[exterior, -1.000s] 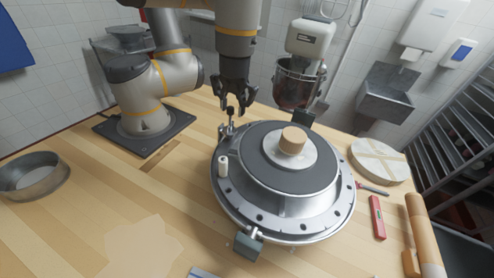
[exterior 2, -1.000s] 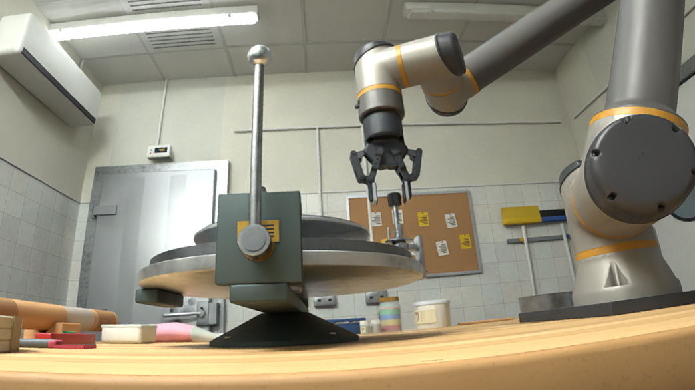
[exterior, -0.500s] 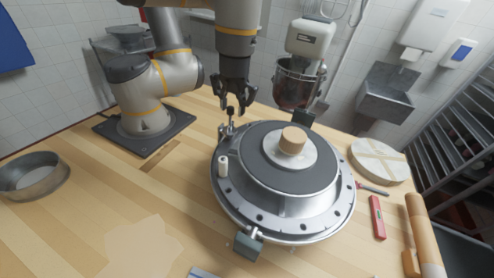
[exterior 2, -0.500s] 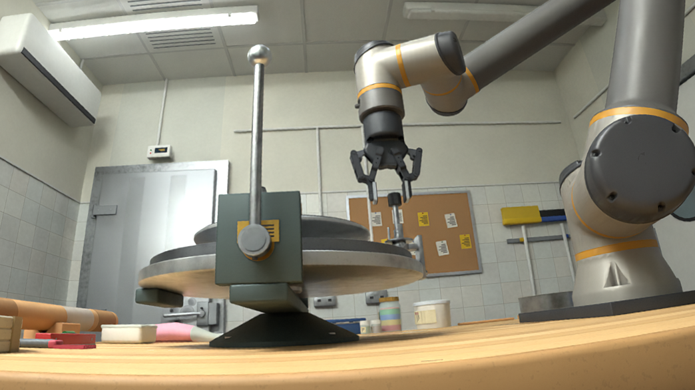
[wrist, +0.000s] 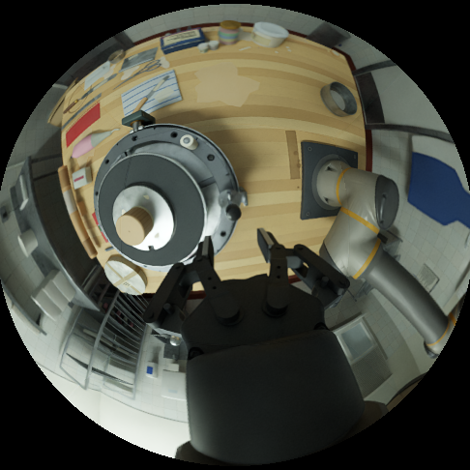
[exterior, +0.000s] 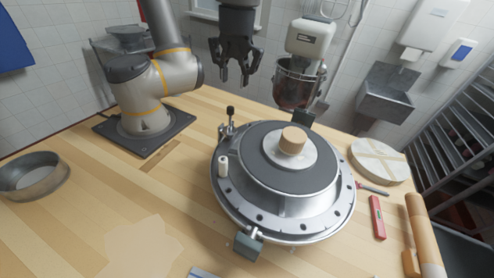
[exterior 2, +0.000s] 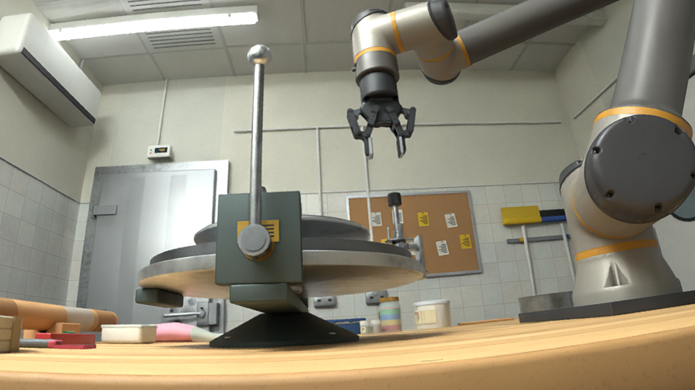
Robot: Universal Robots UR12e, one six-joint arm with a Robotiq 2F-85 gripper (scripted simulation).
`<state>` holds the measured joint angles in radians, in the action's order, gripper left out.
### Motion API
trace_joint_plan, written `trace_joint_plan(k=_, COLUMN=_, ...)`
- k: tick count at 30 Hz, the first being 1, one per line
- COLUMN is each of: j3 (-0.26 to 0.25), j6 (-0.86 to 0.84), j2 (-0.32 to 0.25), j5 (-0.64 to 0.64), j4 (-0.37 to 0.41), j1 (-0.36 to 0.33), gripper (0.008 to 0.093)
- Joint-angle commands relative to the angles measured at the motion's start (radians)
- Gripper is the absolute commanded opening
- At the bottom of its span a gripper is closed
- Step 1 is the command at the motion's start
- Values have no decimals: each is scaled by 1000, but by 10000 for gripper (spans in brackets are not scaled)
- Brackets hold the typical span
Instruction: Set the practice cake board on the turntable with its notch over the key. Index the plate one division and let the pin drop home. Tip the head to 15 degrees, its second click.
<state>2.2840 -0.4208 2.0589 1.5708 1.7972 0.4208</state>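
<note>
In the middle of the wooden bench stands the turntable (exterior: 283, 179), a dark round plate on a steel index ring with holes round its rim. A pale cake board (exterior: 290, 150) with a wooden knob (exterior: 292, 139) lies on the plate. The black-knobbed index pin (exterior: 230, 117) stands upright at the ring's far-left edge, and a cream peg (exterior: 222, 166) sits on the ring. The tilt lever (exterior 2: 257, 145) rises from the green block at the far side. My gripper (exterior: 235, 78) hangs open and empty, well above the pin (wrist: 233, 211).
The arm's base (exterior: 142, 117) stands left of the turntable. A stand mixer (exterior: 301, 66) is behind it. A round taped board (exterior: 378, 161), a red level (exterior: 377, 216) and a rolling pin (exterior: 424, 234) lie to the right. A metal ring (exterior: 31, 175) sits far left.
</note>
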Motion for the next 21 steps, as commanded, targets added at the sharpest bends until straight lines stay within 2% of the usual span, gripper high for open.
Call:
trace_joint_plan(k=1, j3=-12, j6=0, j2=3, j5=0, j4=-13, j1=0, gripper=580)
trace_joint_plan(k=9, j3=-81, j6=0, j2=18, j5=0, j4=-100, j1=0, gripper=580)
trace_joint_plan(k=21, j3=-91, j6=0, j2=19, j5=0, j4=-112, j1=0, gripper=580)
